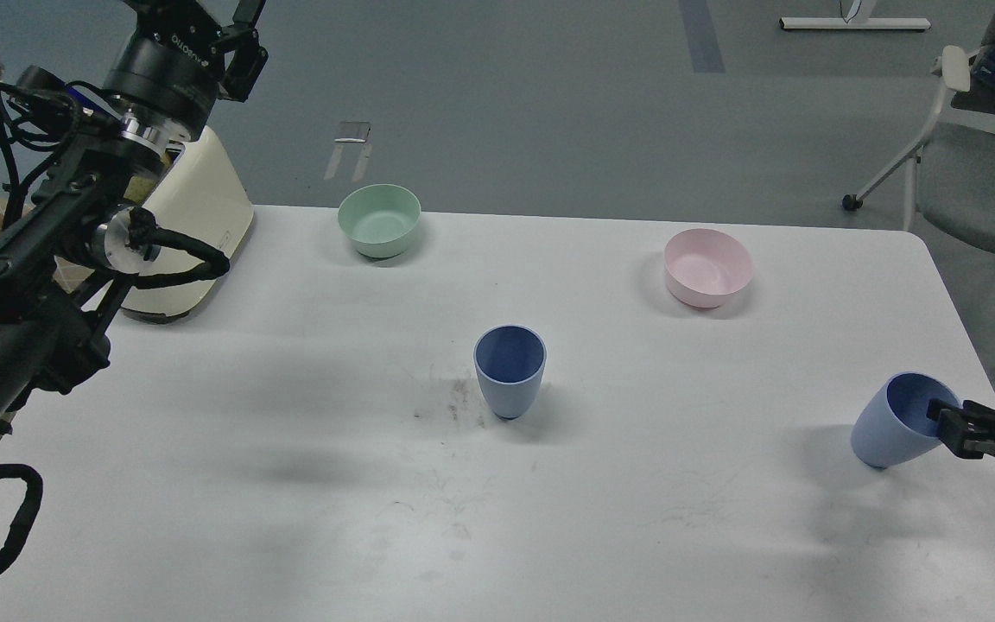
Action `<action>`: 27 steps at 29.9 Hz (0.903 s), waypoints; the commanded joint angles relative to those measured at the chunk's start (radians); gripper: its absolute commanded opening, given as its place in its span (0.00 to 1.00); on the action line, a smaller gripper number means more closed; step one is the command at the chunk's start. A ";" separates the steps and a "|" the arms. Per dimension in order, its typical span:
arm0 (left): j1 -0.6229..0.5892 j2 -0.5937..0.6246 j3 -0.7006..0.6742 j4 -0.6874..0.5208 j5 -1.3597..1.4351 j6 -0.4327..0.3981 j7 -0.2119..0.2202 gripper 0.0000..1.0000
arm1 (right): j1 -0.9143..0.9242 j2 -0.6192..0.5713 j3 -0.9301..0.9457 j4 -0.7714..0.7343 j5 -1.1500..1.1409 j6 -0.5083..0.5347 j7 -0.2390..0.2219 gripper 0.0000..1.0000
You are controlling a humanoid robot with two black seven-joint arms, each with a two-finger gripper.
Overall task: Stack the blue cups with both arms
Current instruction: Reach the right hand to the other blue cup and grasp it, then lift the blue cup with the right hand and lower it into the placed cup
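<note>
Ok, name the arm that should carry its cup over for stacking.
Right. The right gripper is already at the rim of the tilted blue cup, while the left gripper is raised far from the upright centre cup.

Colours we see on the table

We see a white table [290, 484] with dark scuff marks [454, 402], two periwinkle-blue cups [510, 370] [895, 423], a mint-green bowl [379, 219], a pale pink bowl [708, 267], a cream appliance [204, 216], our black arms [40, 259] with silver joint discs, and a grey floor [549, 104].
</note>
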State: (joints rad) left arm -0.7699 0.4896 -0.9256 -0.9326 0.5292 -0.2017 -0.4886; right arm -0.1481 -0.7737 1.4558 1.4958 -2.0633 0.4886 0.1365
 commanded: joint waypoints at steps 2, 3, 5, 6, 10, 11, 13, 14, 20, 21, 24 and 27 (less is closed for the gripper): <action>0.000 0.001 -0.001 0.000 0.000 0.001 0.000 0.97 | 0.004 -0.001 0.003 0.001 0.005 0.000 0.000 0.03; 0.000 0.001 -0.001 0.000 -0.002 0.001 0.000 0.97 | 0.005 -0.001 0.003 0.001 0.005 0.000 0.000 0.00; -0.002 0.001 -0.002 0.000 0.000 0.001 0.000 0.97 | 0.008 -0.007 0.006 0.004 0.011 0.000 0.002 0.00; -0.002 0.001 -0.002 0.000 -0.002 0.001 0.000 0.97 | 0.016 -0.007 0.011 0.006 0.015 0.000 0.003 0.00; -0.002 0.001 -0.002 0.000 0.000 0.001 0.000 0.97 | 0.068 0.002 0.027 0.006 0.025 0.000 0.006 0.00; -0.002 0.001 -0.002 0.000 0.000 0.001 0.000 0.97 | 0.087 0.001 0.029 0.011 0.040 0.000 0.009 0.00; -0.003 0.001 -0.002 0.000 -0.002 0.001 0.000 0.97 | 0.119 -0.010 0.037 0.014 0.092 0.000 0.009 0.00; -0.003 0.003 -0.002 0.000 -0.002 0.001 0.000 0.97 | 0.166 -0.013 0.044 0.014 0.132 0.000 0.008 0.00; -0.005 0.000 -0.004 0.000 -0.002 0.005 0.000 0.97 | 0.491 -0.003 0.034 0.014 0.180 0.000 0.002 0.00; -0.003 -0.002 -0.004 0.000 -0.002 0.005 0.000 0.97 | 0.530 0.007 0.025 0.014 0.181 0.000 0.003 0.00; -0.005 -0.005 -0.005 -0.002 -0.005 0.001 0.000 0.97 | 0.669 0.088 -0.055 0.021 0.193 0.000 0.006 0.00; -0.005 -0.005 -0.012 -0.002 -0.029 0.001 0.000 0.98 | 0.777 0.168 -0.190 0.060 0.196 0.000 -0.001 0.00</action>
State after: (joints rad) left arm -0.7751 0.4855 -0.9315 -0.9331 0.5206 -0.2000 -0.4888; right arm 0.5341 -0.6724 1.3805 1.5255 -1.8709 0.4889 0.1413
